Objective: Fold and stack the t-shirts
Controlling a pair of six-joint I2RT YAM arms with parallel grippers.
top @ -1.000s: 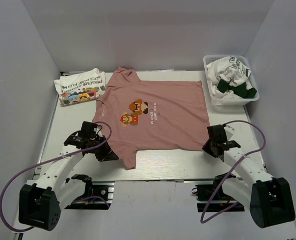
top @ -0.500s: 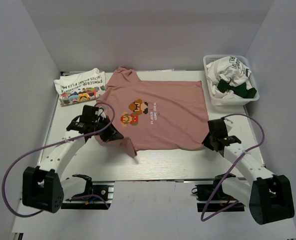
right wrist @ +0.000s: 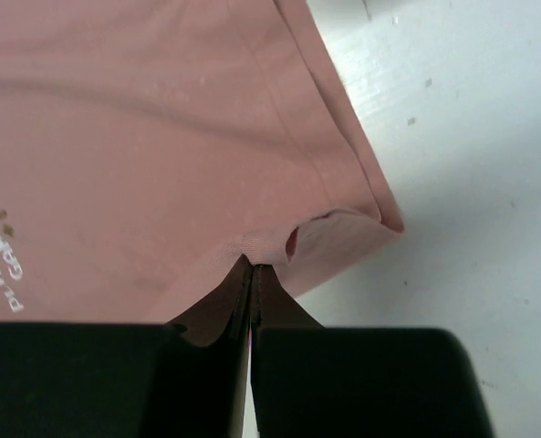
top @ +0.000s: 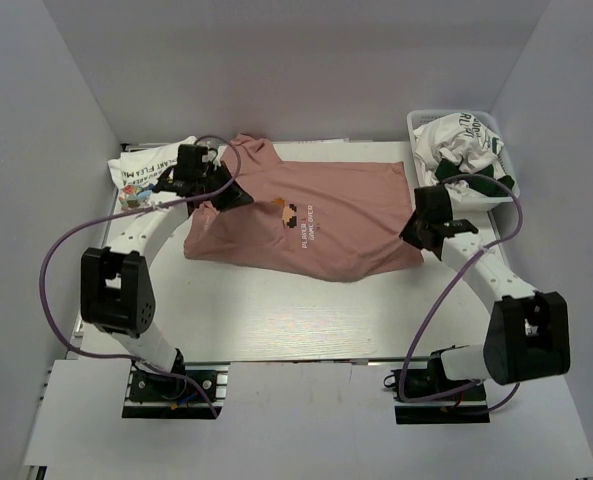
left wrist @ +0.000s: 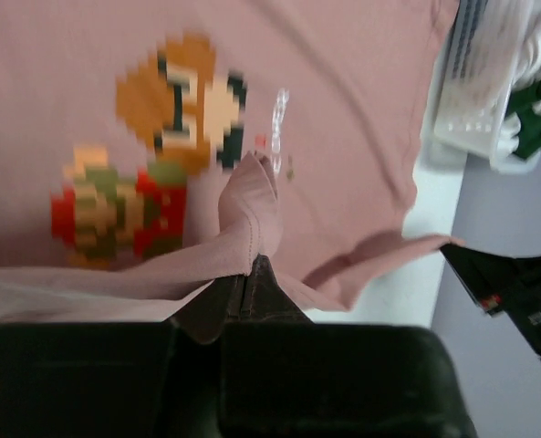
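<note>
Both tools point(left wrist: 249, 266) point(right wrist: 252, 270) pinched tight on pink t-shirt point(top: 348, 212)

i'm seeing the dusty-pink tee point(top: 326, 235) lying print-up across the middle of the worktop, its collar pointing toward the far left corner. its near hem is being held up at both ends and is doubling over toward the far edge, hiding part of the pixel game-character print point(top: 289, 211) from above. the white tee with colourful cartoon print point(top: 139, 176) is sitting folded at the far left corner. at the far right corner a white tee with dark green lettering point(top: 458, 136) is lying crumpled, with a dark green tee point(top: 501, 183) bunching against its near side.
</note>
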